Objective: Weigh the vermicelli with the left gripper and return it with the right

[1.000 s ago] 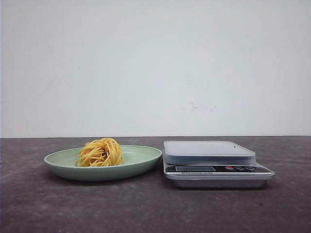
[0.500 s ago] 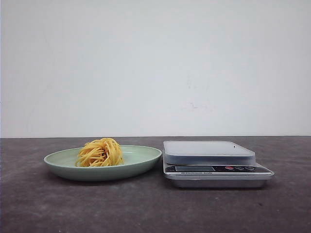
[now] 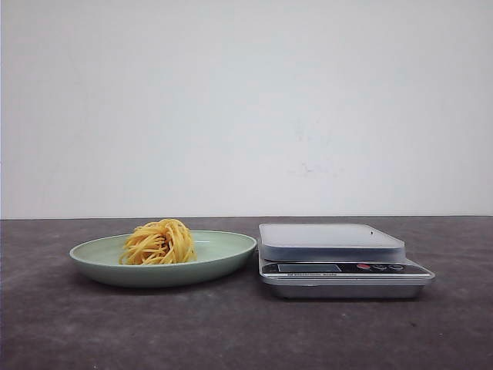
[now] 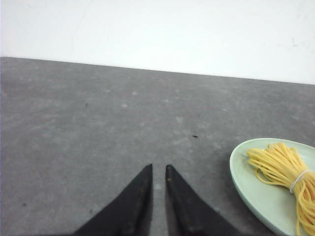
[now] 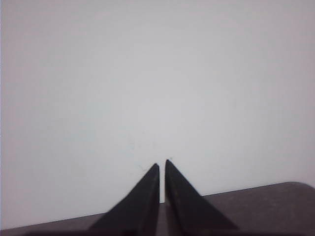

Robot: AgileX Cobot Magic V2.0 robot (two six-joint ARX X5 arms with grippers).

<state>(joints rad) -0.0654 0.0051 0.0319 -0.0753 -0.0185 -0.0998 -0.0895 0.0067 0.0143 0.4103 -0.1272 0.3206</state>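
Leftmost, the left gripper [image 4: 158,169] holds nothing, fingers nearly together above the table [image 3: 231,331]. At its three o'clock, the vermicelli [image 3: 159,242] rests on the plate [image 3: 223,250], beside the scale [image 3: 339,258]. Similarly, the right gripper [image 5: 162,166] is nearly closed, empty.

Open air lies above the plate [image 3: 223,254] and scale [image 3: 331,240], which sit just beside each other on the table [image 3: 231,331].

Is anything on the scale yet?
No, empty: the scale has a bare top, and the vermicelli sits on the green plate beside it.
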